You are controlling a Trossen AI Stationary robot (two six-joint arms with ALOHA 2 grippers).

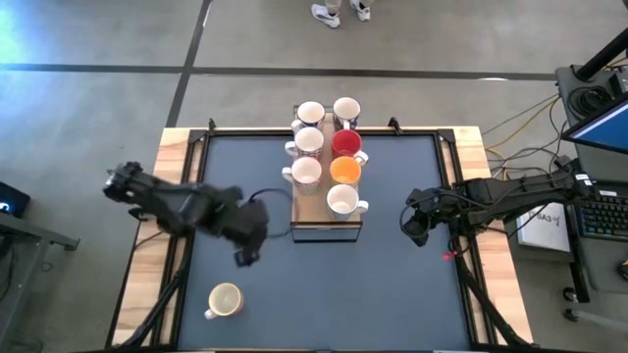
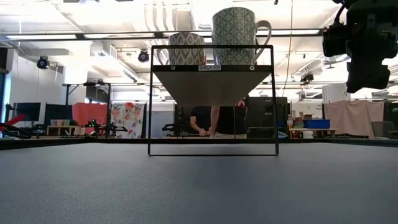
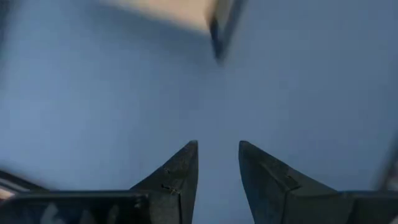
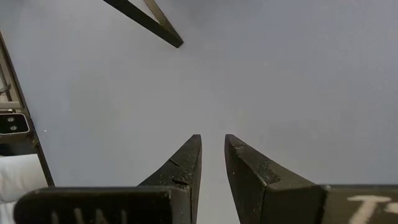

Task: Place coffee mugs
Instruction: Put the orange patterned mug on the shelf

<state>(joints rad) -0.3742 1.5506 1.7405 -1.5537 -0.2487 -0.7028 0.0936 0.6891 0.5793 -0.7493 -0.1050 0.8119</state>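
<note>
Seven coffee mugs stand on their bases on a raised rack (image 1: pixel 294 211) at the table's middle: white ones (image 1: pixel 309 142), a red one (image 1: pixel 346 144), an orange one (image 1: pixel 344 170). The low view shows two of them with dark patterned sides (image 2: pixel 236 31). One cream mug (image 1: pixel 225 300) stands upright on the mat near the front left. My left gripper (image 1: pixel 243 257) hovers between the rack and the cream mug, open and empty (image 3: pixel 218 149). My right gripper (image 1: pixel 417 233) hangs to the right of the rack, its fingers a narrow gap apart, empty (image 4: pixel 212 142).
The dark mat (image 1: pixel 392 294) is bare at the front right and around the cream mug. Wooden strips (image 1: pixel 471 147) run along the table's sides. The rack's thin black frame (image 2: pixel 213 149) stands on the mat. A person's shoes (image 1: pixel 334 12) show beyond the far edge.
</note>
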